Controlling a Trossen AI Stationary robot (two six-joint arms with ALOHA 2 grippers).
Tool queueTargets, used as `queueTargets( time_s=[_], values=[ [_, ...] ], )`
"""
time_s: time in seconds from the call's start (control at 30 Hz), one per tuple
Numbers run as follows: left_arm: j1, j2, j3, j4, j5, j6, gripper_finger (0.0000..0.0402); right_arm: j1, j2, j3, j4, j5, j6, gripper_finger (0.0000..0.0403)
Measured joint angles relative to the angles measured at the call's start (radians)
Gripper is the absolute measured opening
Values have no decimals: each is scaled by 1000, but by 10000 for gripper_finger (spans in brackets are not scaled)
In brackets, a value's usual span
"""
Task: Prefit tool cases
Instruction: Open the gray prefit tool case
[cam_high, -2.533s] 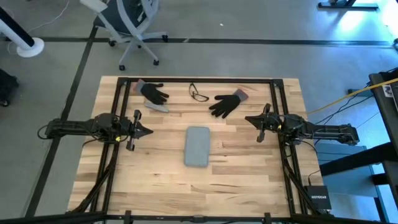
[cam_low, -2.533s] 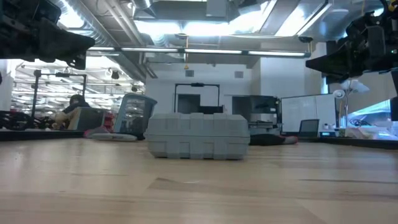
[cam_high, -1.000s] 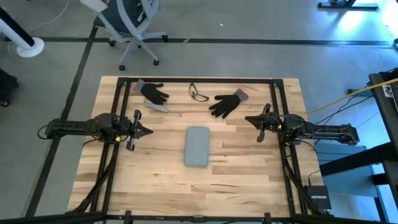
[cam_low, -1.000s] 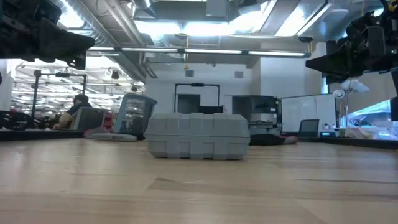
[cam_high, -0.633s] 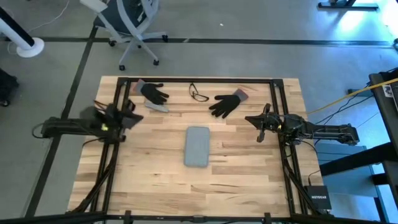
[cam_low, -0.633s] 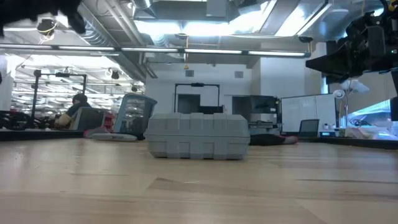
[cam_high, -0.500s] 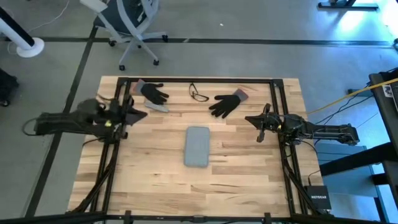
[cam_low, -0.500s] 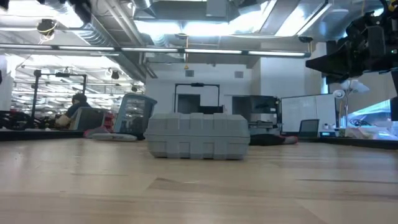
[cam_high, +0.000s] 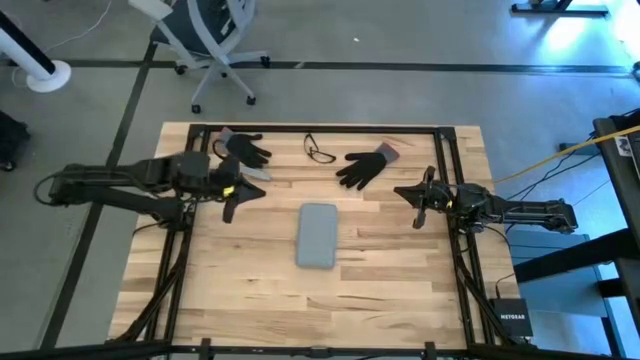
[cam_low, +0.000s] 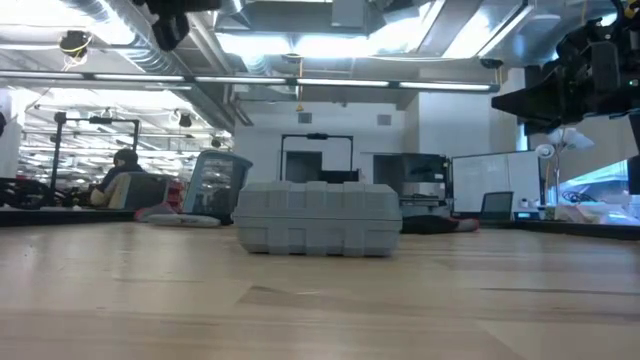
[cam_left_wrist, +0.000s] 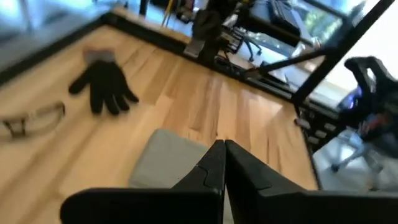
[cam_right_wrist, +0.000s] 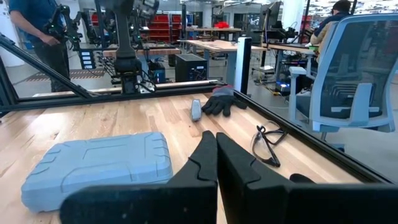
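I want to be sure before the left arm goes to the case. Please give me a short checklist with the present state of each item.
1. Flat grey-blue plastic tool case closed, lying flat mid-table: ok.
2. Left gripper shut, raised short of the case; must open before gripping: not ok.
3. Right gripper shut, waiting right of the case: ok.
4. Black gloves and clear safety glasses apart from the case: ok.
5. Latch state of the case: cannot tell.
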Motion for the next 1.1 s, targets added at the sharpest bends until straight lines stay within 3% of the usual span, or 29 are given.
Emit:
queueTargets(
  time_s=[0.13, 0.27, 0.37, 0.47, 0.6, 0.7, 0.8, 0.9, 1.1],
  values=[
    [0, 23, 0, -2, -87, -116, 0, 0, 0, 0, 50, -26, 65, 1],
    [7, 44, 0, 10, -183, -223, 0, 0, 7, 0, 430, -49, 299, 1],
    [41, 73, 2, 47, -190, -263, 0, 0, 46, 57, 664, -22, 479, 1],
    [123, 142, 50, 7, -177, -252, 0, 0, 137, 258, 504, -123, 498, 1],
    [231, 290, 125, -160, 5, -100, 0, 0, 374, 586, -87, -149, 546, 1],
    [231, 386, 121, -231, 87, -16, 0, 0, 566, 759, -548, -129, 592, 1],
    [171, 448, 60, -226, 100, 25, 0, 0, 739, 813, -768, -115, 688, 0],
    [97, 487, -53, -145, 99, -23, 0, 1, 872, 756, -768, -167, 774, 0],
    [-48, 556, -266, 280, 75, -314, 0, 53, 1172, 634, -354, -272, 932, 0]
  ],
)
